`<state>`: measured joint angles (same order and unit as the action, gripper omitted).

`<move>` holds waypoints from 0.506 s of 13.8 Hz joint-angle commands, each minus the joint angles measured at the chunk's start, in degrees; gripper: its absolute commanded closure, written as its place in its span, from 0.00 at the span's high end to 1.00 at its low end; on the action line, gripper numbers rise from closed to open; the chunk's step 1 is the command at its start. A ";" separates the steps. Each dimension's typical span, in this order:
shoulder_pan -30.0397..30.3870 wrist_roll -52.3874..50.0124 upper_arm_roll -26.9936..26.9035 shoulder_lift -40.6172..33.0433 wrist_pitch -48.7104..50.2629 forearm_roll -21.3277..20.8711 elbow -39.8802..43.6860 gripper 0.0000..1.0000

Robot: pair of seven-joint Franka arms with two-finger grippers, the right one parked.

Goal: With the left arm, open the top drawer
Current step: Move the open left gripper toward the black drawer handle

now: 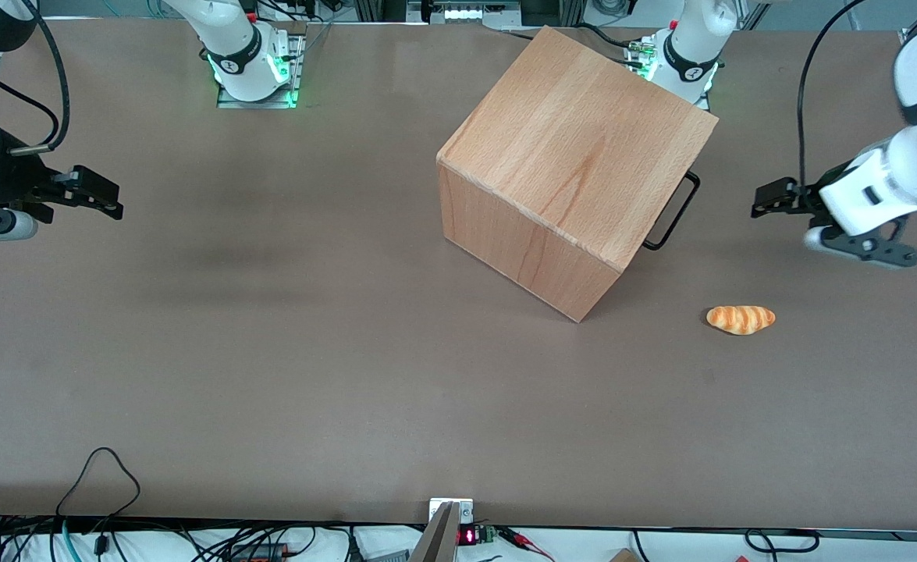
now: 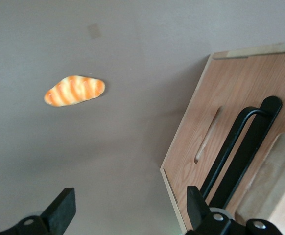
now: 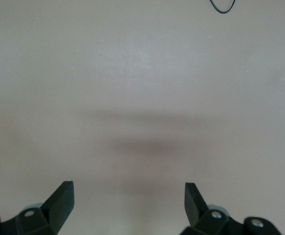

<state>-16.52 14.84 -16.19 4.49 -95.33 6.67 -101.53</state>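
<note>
The wooden cube cabinet (image 1: 575,156) stands mid-table, turned at an angle, its front facing the working arm's end. Of the top drawer, the front view shows only the thin black U-shaped handle (image 1: 673,212) sticking out. The left wrist view shows the drawer's flat beech front panel (image 2: 201,161) with the black handle (image 2: 233,147) across it; the drawer sits shut. The left arm's gripper (image 1: 766,200) hovers in front of the cabinet, a short gap from the handle. It is open (image 2: 130,203), with nothing between its fingers, and one fingertip (image 2: 195,200) shows against the panel's edge.
A small orange striped bread roll (image 1: 741,318) (image 2: 74,91) lies on the brown table (image 1: 271,351), nearer the front camera than the gripper. The arm bases (image 1: 688,55) stand at the table's edge farthest from the front camera. Cables hang at the nearest edge.
</note>
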 commanded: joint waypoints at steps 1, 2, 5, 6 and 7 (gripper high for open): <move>-0.79 2.65 1.33 -0.89 -2.40 1.59 -4.54 1.00; -1.06 2.65 2.12 -0.89 -3.36 1.60 -5.86 1.00; -1.06 3.87 3.18 -0.97 -6.78 2.38 -10.08 1.00; -1.06 5.53 3.45 -0.97 -7.06 3.78 -10.87 1.00; -1.06 6.33 3.45 -0.97 -7.32 4.84 -11.40 1.00</move>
<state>-17.44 17.98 -12.54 4.52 -101.27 9.18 -110.81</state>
